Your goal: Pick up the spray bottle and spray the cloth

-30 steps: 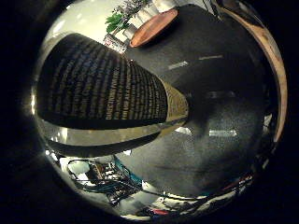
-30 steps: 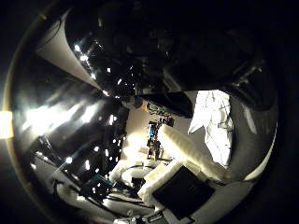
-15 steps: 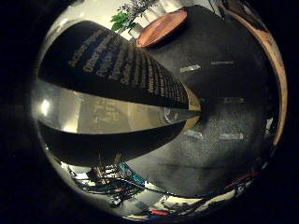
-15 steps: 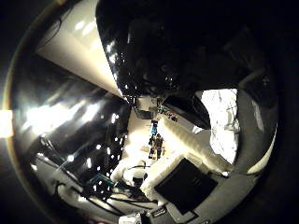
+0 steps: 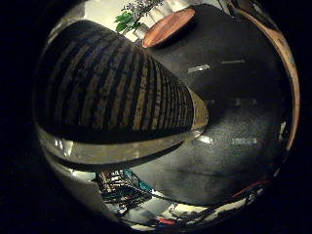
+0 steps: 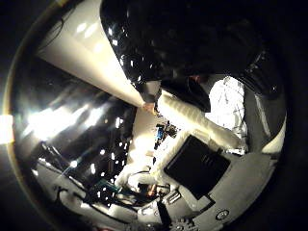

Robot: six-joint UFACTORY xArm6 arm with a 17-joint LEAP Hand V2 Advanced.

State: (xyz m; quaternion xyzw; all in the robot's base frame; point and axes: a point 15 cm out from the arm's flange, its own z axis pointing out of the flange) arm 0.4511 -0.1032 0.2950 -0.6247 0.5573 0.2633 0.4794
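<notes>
Little finger side palm view fills with the spray bottle (image 5: 117,97), its printed label right against our palm, so we judge it held above the dark surface (image 5: 234,97). Its long axis runs across the palm, tapering toward a pale end. In the thumb side view our hand (image 6: 202,163) shows glossy black fingers (image 6: 192,115) at the bottle: clenched on it. The cloth (image 6: 228,108), white with a checked pattern, lies on the surface just beyond those fingers. We judge that the nozzle must next be aimed at the cloth.
</notes>
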